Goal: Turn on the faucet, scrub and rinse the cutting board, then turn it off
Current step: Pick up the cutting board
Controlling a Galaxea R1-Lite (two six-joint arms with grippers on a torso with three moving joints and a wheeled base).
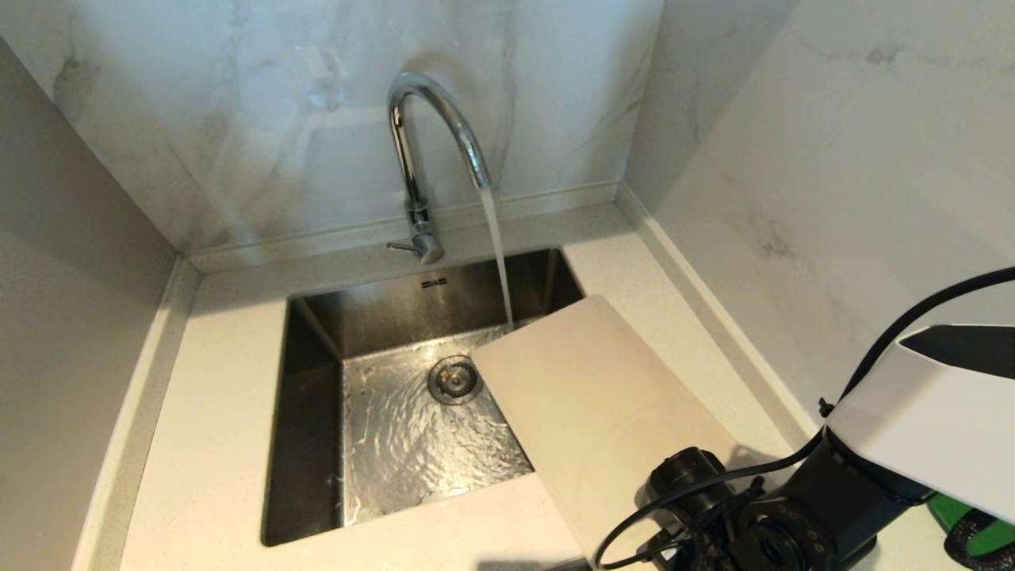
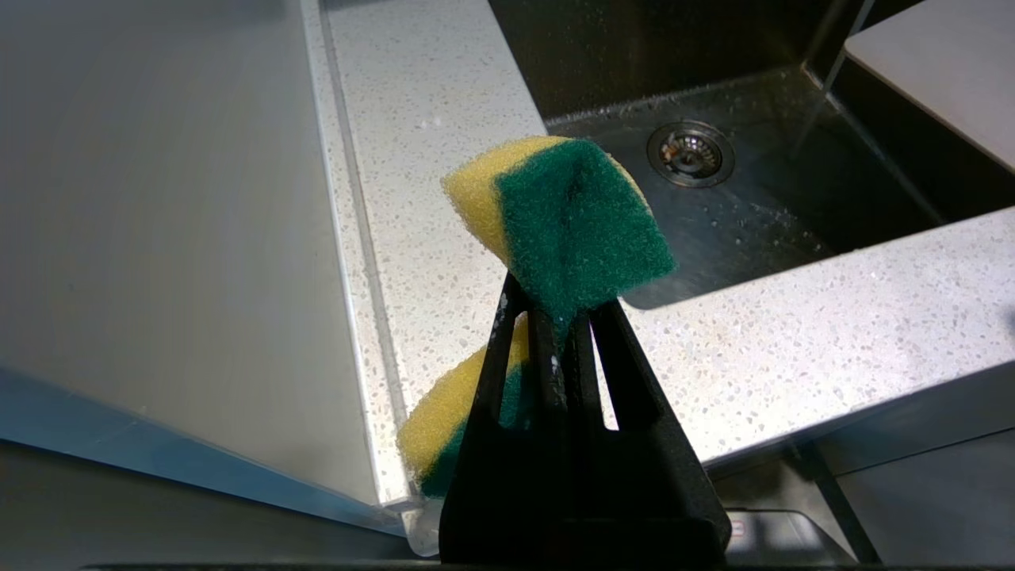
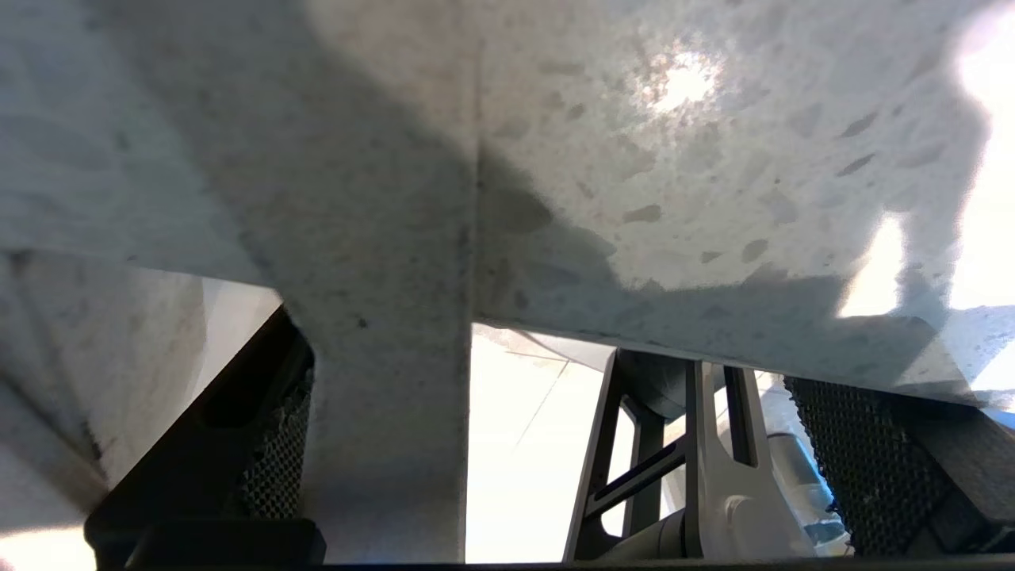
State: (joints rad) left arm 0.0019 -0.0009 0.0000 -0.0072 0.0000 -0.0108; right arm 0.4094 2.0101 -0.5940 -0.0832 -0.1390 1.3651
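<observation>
The chrome faucet [image 1: 412,159] is running, its lever [image 1: 404,247] sticking out to the left of its base. The stream [image 1: 498,254] lands at the far corner of the pale beige cutting board [image 1: 587,396], which lies tilted over the sink's right side and the counter. The board's corner also shows in the left wrist view [image 2: 936,87]. My right arm [image 1: 793,523] is at the board's near end. The right gripper [image 3: 547,373] is open, with a pale speckled surface close in front. My left gripper [image 2: 555,305] is shut on a yellow-and-green sponge [image 2: 571,214] above the counter's front left.
The steel sink [image 1: 317,381] has a drain [image 1: 453,379] with water rippling around it. Marble walls close in behind and on the right, and a grey panel [image 1: 71,317] stands on the left. A green thing [image 1: 983,531] lies at the bottom right.
</observation>
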